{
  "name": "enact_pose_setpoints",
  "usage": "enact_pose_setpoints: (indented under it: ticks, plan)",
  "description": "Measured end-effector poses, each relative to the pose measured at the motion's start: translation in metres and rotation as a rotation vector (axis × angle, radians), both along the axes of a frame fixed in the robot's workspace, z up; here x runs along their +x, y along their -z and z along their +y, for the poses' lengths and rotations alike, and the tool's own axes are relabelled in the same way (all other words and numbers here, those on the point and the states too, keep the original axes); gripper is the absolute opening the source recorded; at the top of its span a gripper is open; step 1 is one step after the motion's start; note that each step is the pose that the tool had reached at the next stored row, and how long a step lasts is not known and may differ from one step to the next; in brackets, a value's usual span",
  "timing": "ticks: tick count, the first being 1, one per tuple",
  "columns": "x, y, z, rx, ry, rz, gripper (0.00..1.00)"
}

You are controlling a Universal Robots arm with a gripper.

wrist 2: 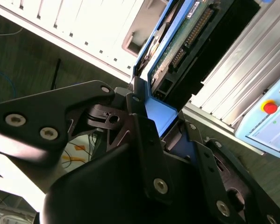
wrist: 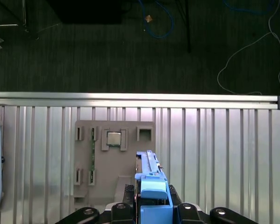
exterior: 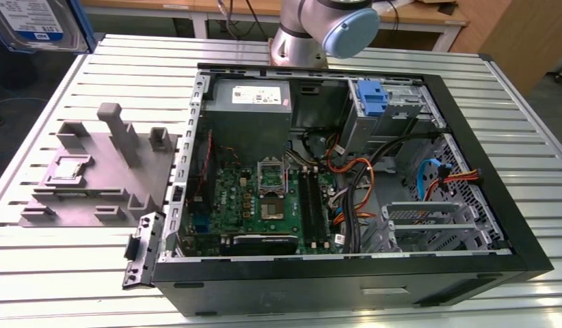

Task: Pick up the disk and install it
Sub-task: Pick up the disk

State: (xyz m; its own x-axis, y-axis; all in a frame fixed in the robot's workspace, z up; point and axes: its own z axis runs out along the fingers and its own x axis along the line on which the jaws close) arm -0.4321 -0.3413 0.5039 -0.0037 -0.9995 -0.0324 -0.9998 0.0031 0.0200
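Tool (wrist: 152, 201) clamps the disk (wrist: 148, 168), held edge-on in its grasp with the long axis running straight out ahead of the tool, above the grey fixture (wrist: 114, 163) on the worktop (wrist: 214, 154) and well apart from the open computer case (exterior: 354, 277).

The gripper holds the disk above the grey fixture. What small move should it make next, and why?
Probably carry it sideways toward the open computer case. The gripper is shut on the disk, held clear over the grey fixture in the first wrist view, so the pickup looks done; the case sits toward the exterior view's right of that fixture.
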Motion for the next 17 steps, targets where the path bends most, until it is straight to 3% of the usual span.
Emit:
enact_pose_setpoints:
  ticks: [7, 17]
  plan:
    - [0.0075, 0.0001, 0.0, 0.0001, 0.0, -0.0002, 0.37]
    - [0.0099, 0.0, 0.0, 0.0, 0.0, -0.0001, 0.37]
